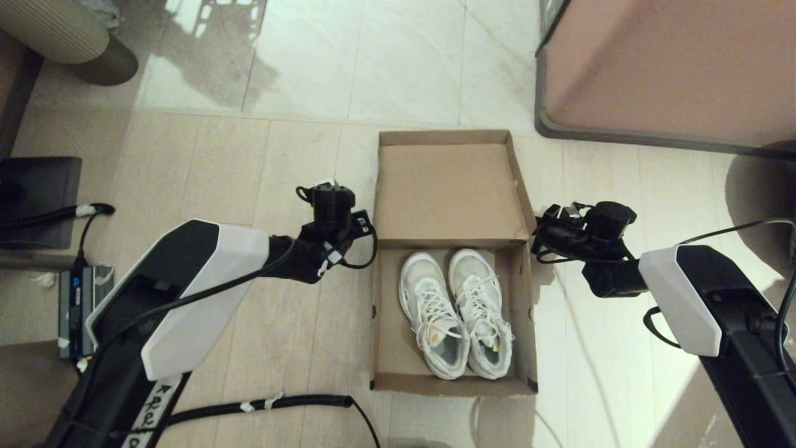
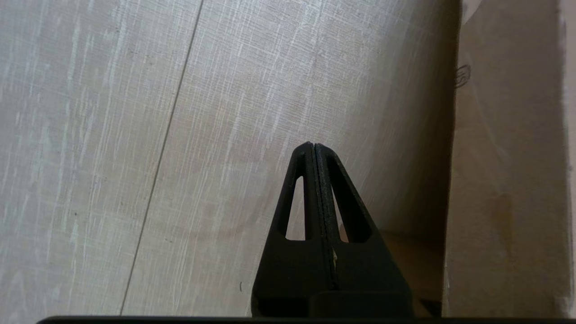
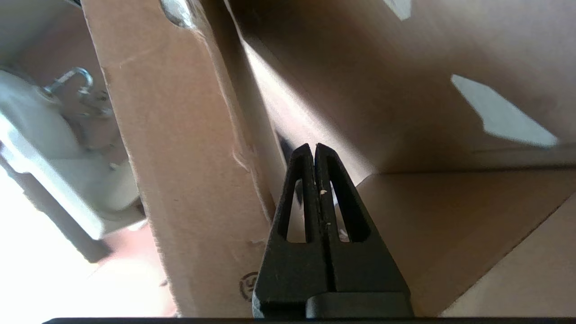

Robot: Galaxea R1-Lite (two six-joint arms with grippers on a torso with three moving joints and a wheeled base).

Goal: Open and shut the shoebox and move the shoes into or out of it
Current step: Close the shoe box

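A plain brown cardboard shoebox (image 1: 388,339) sits on the pale floor (image 1: 267,162) directly ahead, its hinged lid (image 1: 448,186) thrown back flat on the far side. Inside the near half lies a pair of white low-top lace-up sneakers (image 1: 457,311), side by side, toes pointing away, filling most of the width. The black left gripper (image 2: 313,148) hovers just beside the box's left wall near the hinge line — its fingers pressed together, clenched on nothing, over bare floor. The black right gripper (image 3: 313,150) is at the box's right wall by the same corner, fingers likewise closed and empty, the cardboard close in front of it. Farther off to the right stands a large pinkish-brown cabinet (image 1: 665,68) with dark edging.
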